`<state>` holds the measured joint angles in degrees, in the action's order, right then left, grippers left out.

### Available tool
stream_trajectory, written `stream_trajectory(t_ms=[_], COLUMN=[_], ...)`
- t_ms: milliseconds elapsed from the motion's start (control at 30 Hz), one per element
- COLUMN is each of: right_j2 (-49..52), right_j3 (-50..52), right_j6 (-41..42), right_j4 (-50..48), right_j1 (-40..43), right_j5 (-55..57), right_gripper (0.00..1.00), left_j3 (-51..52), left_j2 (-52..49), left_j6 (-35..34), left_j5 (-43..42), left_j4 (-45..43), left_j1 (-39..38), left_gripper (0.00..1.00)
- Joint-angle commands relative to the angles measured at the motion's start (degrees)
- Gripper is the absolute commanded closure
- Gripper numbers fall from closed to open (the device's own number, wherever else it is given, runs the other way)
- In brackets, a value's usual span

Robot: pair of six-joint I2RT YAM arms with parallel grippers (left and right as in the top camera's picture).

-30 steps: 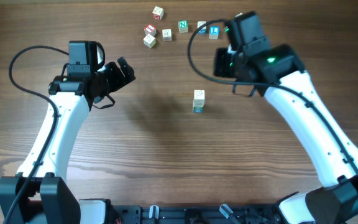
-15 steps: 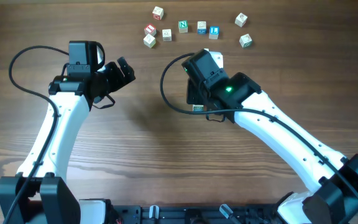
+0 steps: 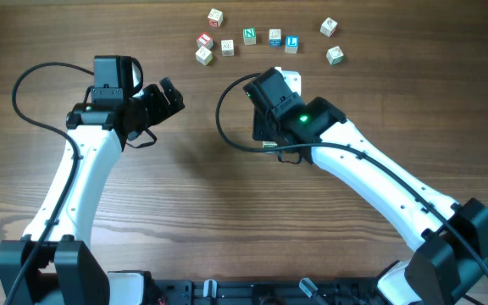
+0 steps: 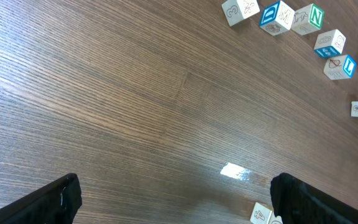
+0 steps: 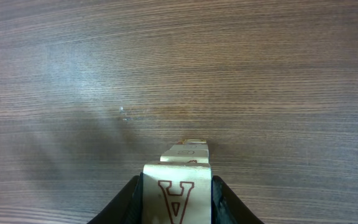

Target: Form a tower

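My right gripper [image 5: 177,200] is shut on a pale letter cube [image 5: 177,190] with a red-brown letter on its face. Just behind that cube, the pale top of the tower [image 5: 187,149] shows on the wood. From overhead, the right wrist [image 3: 282,106] covers the tower at the table's middle, so how far the held cube is from the tower cannot be told. My left gripper [image 3: 169,95] hangs open to the left, far from the tower. Its fingers [image 4: 58,199] stand wide with only bare wood between them.
Several loose letter cubes [image 3: 249,35] lie scattered along the back edge, two of them [image 3: 335,56] further right. The left wrist view shows the same row of cubes [image 4: 307,18] at its top right, and one pale cube [image 4: 261,214] beside its right finger.
My right arm has swung from the back right, near the loose cubes, to above the tower in the middle, carrying the cube. The left arm has not moved.
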<state>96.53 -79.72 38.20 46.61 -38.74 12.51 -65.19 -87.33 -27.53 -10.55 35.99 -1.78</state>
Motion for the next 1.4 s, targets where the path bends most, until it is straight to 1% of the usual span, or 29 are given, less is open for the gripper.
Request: stream_trajectory(t_ms=[0, 200, 233, 300, 600, 667, 767, 933, 1067, 1167, 1300, 1367], right_j2=[0.8, 0.8, 0.8, 0.9, 1.2, 1.2, 1.2, 1.6, 2.5, 2.5, 2.5, 2.5], right_j3=[0.4, 0.5, 0.5, 0.5, 0.5, 0.5, 0.5, 0.5, 0.5, 0.5, 0.5, 0.5], right_j6=[0.9, 0.9, 0.9, 0.9, 0.9, 0.9, 0.8, 0.9, 0.9, 0.9, 0.9, 0.9], right_j4=[-0.3, -0.3, -0.3, -0.3, -0.4, -0.4, -0.5, 0.3, 0.4, 0.9, 1.3, 1.3], right_j1=[0.0, 0.0, 0.0, 0.0, 0.0, 0.0, 0.0, 0.0, 0.0, 0.0, 0.0, 0.0], right_j5=[1.2, 1.2, 1.2, 1.2, 1.2, 1.2, 1.2, -0.1, -1.6, -2.3, -2.3, -2.3], right_gripper=[0.69, 0.67, 0.65, 0.64, 0.62, 0.59, 0.51, 0.48, 0.49, 0.53, 0.55, 0.59], left_j3=[0.3, 0.3, 0.3, 0.3, 0.3, 0.3, 0.3, 0.3, 0.3, 0.3, 0.3, 0.3], left_j2=[0.1, 0.1, 0.1, 0.1, 0.1, 0.1, 0.1, 0.1, 0.1, 0.1, 0.1, 0.1], left_j6=[0.1, 0.1, 0.1, 0.1, 0.1, 0.1, 0.1, 0.1, 0.1, 0.1, 0.1, 0.1], left_j5=[0.1, 0.1, 0.1, 0.1, 0.1, 0.1, 0.1, 0.1, 0.1, 0.1, 0.1, 0.1], left_j4=[-0.2, -0.2, -0.2, -0.2, -0.2, -0.2, -0.2, -0.2, -0.2, -0.2, -0.2, -0.2], left_j1=[0.1, 0.1, 0.1, 0.1, 0.1, 0.0, 0.1, 0.1, 0.1, 0.1, 0.1, 0.1], left_gripper=[0.00, 0.00, 0.00, 0.00, 0.00, 0.00, 0.00, 0.00, 0.00, 0.00, 0.00, 0.00])
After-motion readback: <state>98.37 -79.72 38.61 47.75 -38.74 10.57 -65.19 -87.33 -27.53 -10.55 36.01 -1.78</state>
